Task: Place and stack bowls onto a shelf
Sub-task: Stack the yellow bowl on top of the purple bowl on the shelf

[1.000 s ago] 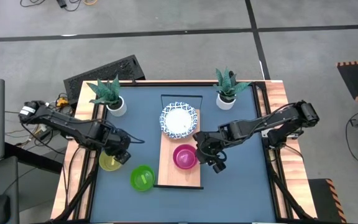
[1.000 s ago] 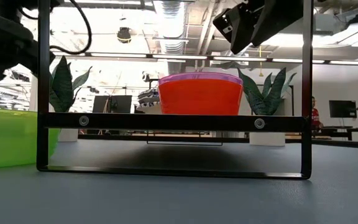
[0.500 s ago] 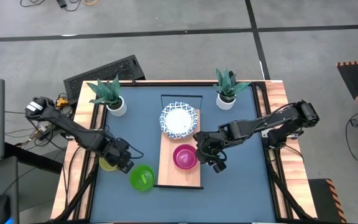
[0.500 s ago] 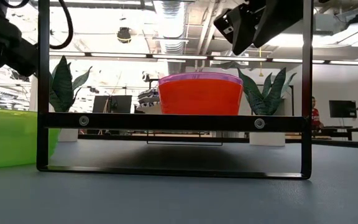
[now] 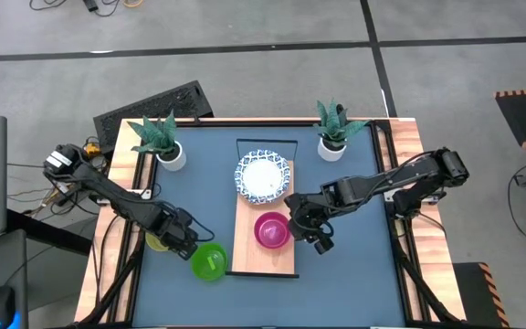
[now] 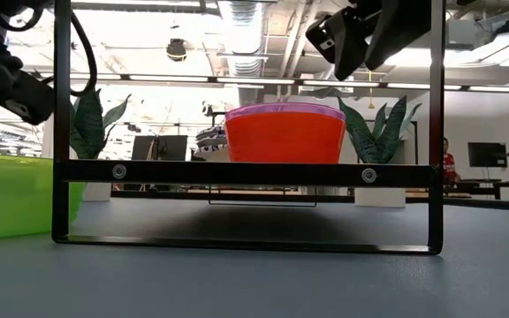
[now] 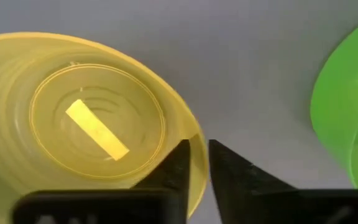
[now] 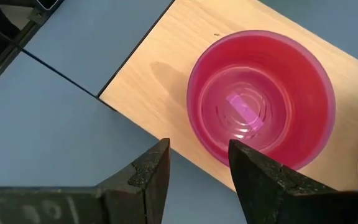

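Observation:
A yellow bowl [image 5: 156,241] [image 7: 98,124] stands on its base on the blue table, left of the shelf [image 5: 249,251]. My left gripper [image 5: 190,245] [image 7: 197,165] is shut on its rim, on the side facing the green bowl [image 5: 209,261] [image 7: 353,118]. A purple bowl [image 5: 271,229] [image 8: 260,99] nested in a red one [image 6: 285,132] sits on the shelf. A white blue-rimmed bowl [image 5: 263,176] sits on the shelf's far end. My right gripper [image 5: 313,236] [image 8: 197,180] hovers open beside the purple bowl, off the shelf's right edge. My left gripper pinches the yellow bowl's rim [image 7: 197,138] on the side nearest the green bowl, one finger [image 7: 178,163] inside the bowl and the other [image 7: 229,171] outside. The fingers come from above, pointing down. The bowl stands upright on the table.
Two white plant pots [image 5: 171,155] [image 5: 333,146] stand at the table's far corners. The green bowl [image 6: 16,194] sits close to the shelf's near left corner. The shelf is raised on a black frame [image 6: 254,172]. Bare blue table [image 5: 354,265] lies right of the shelf.
My left gripper has gone across the yellow bowl toward the table's near edge and a little right, toward the green bowl, ending at the yellow bowl's rim. The bowls have stayed where they were.

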